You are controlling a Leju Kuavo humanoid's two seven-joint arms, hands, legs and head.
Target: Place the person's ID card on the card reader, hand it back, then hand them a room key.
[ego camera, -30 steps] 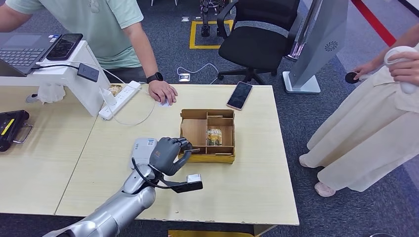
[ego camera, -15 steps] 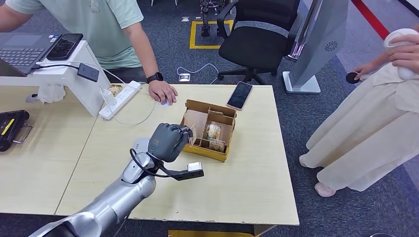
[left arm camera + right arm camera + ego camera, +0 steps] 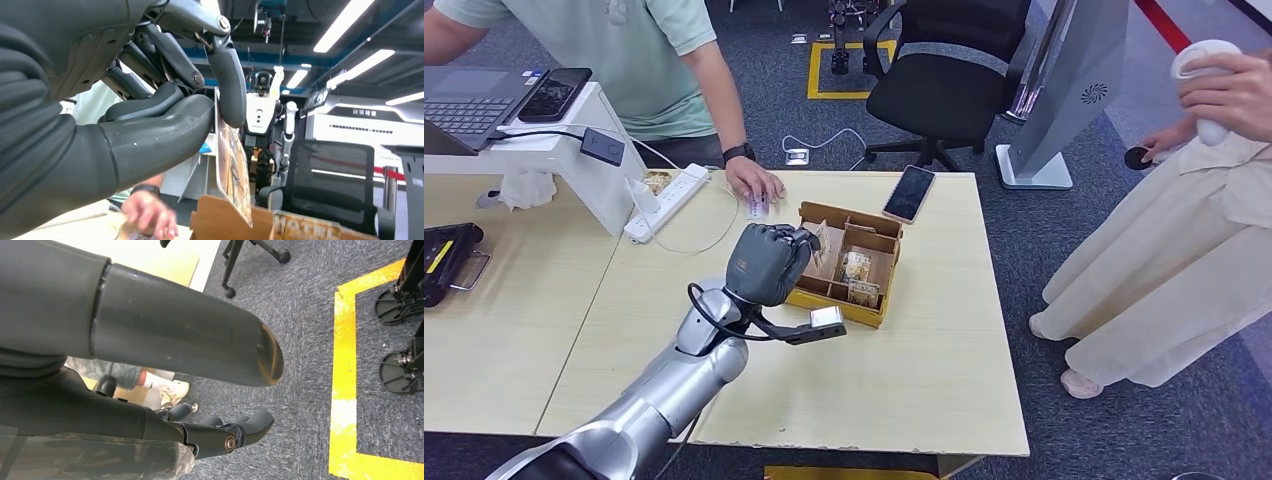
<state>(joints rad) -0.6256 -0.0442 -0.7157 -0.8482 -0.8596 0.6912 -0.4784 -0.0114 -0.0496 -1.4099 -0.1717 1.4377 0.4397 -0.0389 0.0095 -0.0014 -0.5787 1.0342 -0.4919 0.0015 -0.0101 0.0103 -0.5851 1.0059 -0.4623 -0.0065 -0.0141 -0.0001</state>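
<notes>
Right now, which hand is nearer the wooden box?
Left. The left hand is at the wooden box, pinching a card above it. The right hand hangs over carpet, away from it.

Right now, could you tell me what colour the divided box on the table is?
Brown cardboard box, with a yellowish front edge; the head view shows it best.

Even, bright indoor light falls on the table (image 3: 924, 380), with only soft, short shadows beside the wooden box (image 3: 849, 262). Ceiling strip lights (image 3: 345, 25) glare white in the left wrist view, where a person's hand (image 3: 147, 215) below them is motion-blurred. The right hand (image 3: 150, 340) is fairly sharp.
</notes>
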